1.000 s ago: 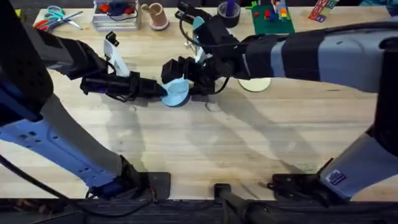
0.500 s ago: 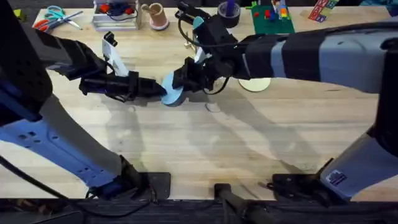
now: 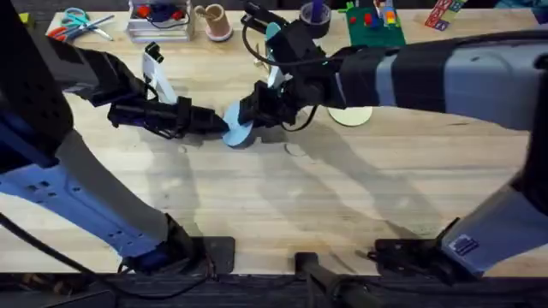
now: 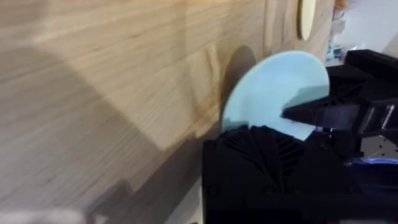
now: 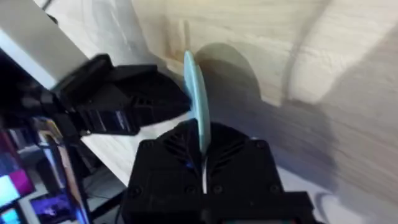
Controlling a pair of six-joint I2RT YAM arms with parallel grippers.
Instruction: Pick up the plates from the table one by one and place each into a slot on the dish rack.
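From overhead, my left claw [image 3: 221,122] and right claw [image 3: 248,114] meet on one light blue plate [image 3: 239,128] above the bench [image 3: 282,205], toward its far edge; a cream plate [image 3: 351,115] lies beyond. In the left wrist view my fingers are closed on the plate's edge. In the right wrist view the plate stands edge-on, clamped; I judge this a handover, so the left must let go next.

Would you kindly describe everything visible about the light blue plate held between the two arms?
The light blue plate is a thin, flat, matte round disc, plain and unmarked. It stands on edge above the wooden table, casting a round shadow there. The right hand pinches its rim edge-on, and the left hand also reaches its rim from the opposite side.
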